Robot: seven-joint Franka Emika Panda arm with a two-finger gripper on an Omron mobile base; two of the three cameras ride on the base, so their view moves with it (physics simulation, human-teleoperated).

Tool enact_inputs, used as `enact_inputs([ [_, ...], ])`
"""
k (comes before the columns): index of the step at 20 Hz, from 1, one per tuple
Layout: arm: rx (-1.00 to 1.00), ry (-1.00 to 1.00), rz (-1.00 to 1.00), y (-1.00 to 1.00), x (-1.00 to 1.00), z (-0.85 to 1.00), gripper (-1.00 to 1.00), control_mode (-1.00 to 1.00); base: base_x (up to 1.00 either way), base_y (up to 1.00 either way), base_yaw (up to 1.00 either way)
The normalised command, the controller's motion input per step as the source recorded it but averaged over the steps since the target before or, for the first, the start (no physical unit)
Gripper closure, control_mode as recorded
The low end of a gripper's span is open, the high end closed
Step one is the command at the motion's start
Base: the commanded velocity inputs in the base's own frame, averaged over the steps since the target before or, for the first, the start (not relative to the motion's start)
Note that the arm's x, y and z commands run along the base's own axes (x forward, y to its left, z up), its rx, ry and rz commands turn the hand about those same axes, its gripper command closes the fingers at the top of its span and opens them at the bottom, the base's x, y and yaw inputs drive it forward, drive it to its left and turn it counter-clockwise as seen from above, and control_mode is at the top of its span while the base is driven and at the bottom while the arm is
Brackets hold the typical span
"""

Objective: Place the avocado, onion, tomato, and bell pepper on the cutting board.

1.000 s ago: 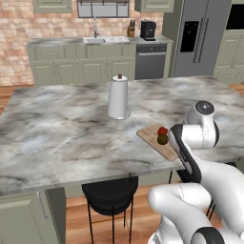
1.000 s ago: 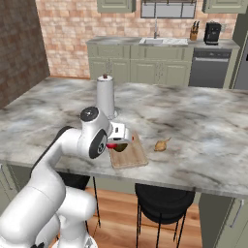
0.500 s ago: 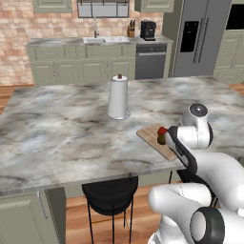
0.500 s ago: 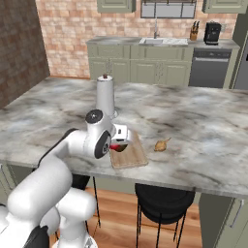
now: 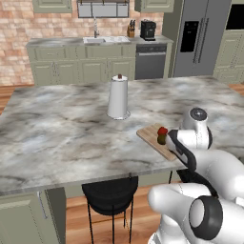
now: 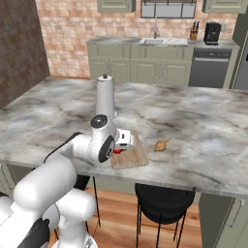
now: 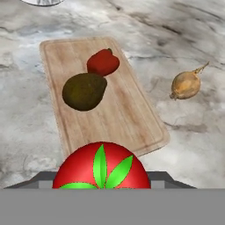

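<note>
The light wooden cutting board lies on the marble island near its front edge. On it sit the red bell pepper and, beside it, the dark olive avocado. My gripper is shut on the tomato, a red ball with a green leafy top, held just above the board's near end. The tan onion rests on the bare counter to the right of the board. In the right base view, the gripper hangs over the board and the onion lies beside it. The left base view shows the pepper and avocado on the board.
A tall white paper-towel roll stands on the island behind the board. A black stool sits under the counter's front edge. Open marble stretches left and right of the board. Sink and cabinets line the far wall.
The arm has edged slightly closer over the cutting board, with the tomato still in the gripper. The produce on the board and the onion have not moved.
</note>
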Motion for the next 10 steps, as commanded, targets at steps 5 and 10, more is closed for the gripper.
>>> enact_inputs([
  [5, 0.0, 0.0, 0.0, -0.02, 0.0, -0.32, 1.0, -1.0, 0.0, 0.0, 0.0],
  [10, 0.0, 0.0, 0.0, -0.06, 0.06, -0.25, 1.0, -1.0, 0.0, 0.0, 0.0],
])
